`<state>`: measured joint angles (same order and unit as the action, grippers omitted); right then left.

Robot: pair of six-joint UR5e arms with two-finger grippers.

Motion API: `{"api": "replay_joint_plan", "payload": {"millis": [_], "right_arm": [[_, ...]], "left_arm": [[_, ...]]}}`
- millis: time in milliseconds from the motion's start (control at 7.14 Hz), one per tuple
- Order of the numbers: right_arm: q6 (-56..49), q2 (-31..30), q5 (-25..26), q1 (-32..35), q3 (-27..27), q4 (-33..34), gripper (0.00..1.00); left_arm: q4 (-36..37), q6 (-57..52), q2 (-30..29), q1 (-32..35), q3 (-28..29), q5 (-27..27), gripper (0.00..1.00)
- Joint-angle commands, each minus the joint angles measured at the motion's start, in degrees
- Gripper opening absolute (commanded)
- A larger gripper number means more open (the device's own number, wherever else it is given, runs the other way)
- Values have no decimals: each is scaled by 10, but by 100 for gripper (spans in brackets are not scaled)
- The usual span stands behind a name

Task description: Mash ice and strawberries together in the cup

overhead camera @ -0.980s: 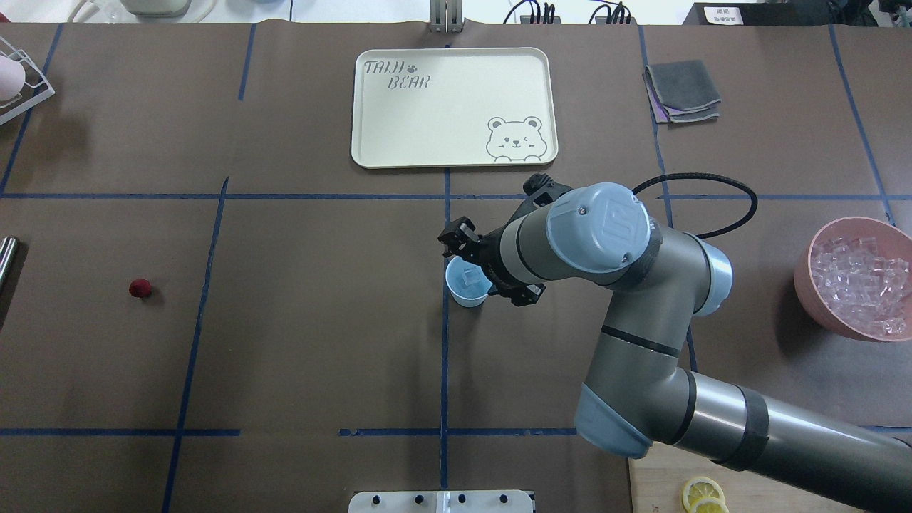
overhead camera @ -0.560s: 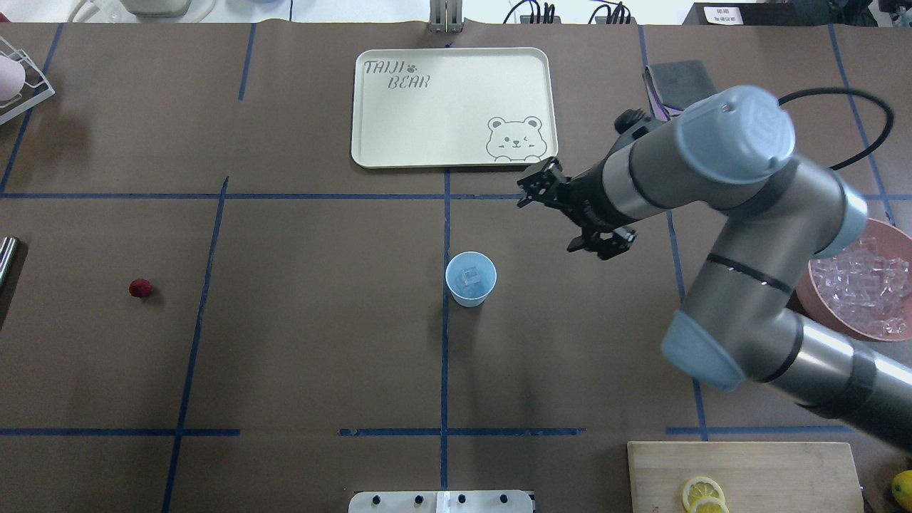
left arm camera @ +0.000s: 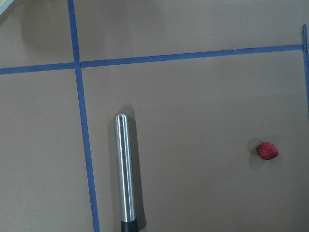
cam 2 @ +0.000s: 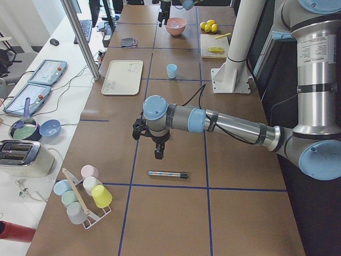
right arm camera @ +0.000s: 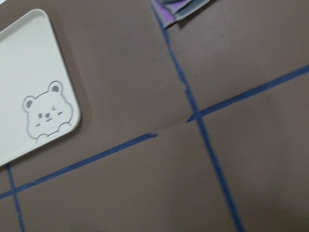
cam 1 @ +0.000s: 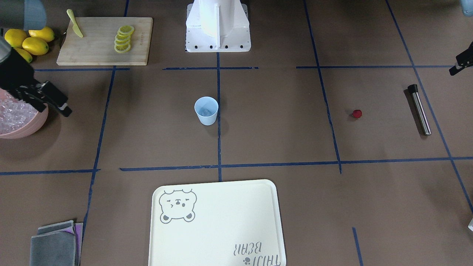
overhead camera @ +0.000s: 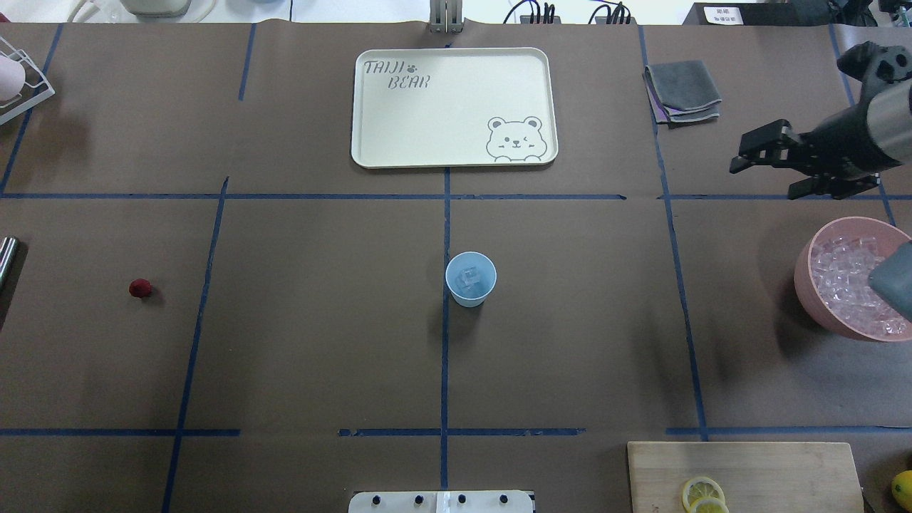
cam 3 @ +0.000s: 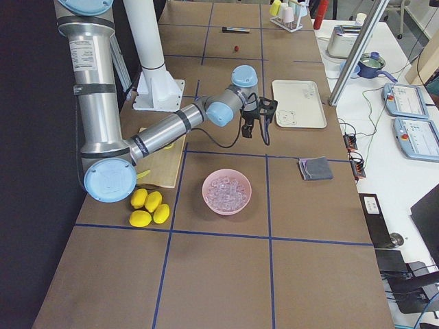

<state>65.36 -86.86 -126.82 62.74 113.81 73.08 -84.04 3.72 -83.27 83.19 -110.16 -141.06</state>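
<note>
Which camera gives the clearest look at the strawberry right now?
The left wrist-mounted view: the strawberry is close, sharp and unblocked there. The overhead and front-facing views show only a small red dot, and exterior right shows a mere speck. The other two views do not show it.

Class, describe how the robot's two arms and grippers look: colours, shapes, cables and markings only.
The left arm and right arm are grey metal tubes with round pale blue joint caps and thin black bands. Each upright segment carries a white printed label. A black cable loops near each wrist. The left gripper and right gripper are black, angular and two-fingered.
</note>
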Motion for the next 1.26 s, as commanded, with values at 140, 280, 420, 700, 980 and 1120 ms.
{"api": "replay_joint_plan", "payload": {"millis": [140,280,420,700,980,1120], "right_arm": [[-209,-66,-14,67,-47,2,100],[-291,-77,-22,106,-66,5,100],[-398,-95,-43,148,-74,36,100],[-618,-130,-55,220,-72,142,100],[-730,-130,-62,262,-72,222,100],[-732,-131,-62,269,-69,232,100]], "left_arm": [[-30,-2,-3,0,-1,1,100],[-54,-5,4,1,-2,2,100],[-71,-6,5,0,-3,1,100],[-73,-3,38,1,-28,3,100],[-80,-6,41,-2,-22,6,100],[-101,0,22,-29,-6,19,100]]}}
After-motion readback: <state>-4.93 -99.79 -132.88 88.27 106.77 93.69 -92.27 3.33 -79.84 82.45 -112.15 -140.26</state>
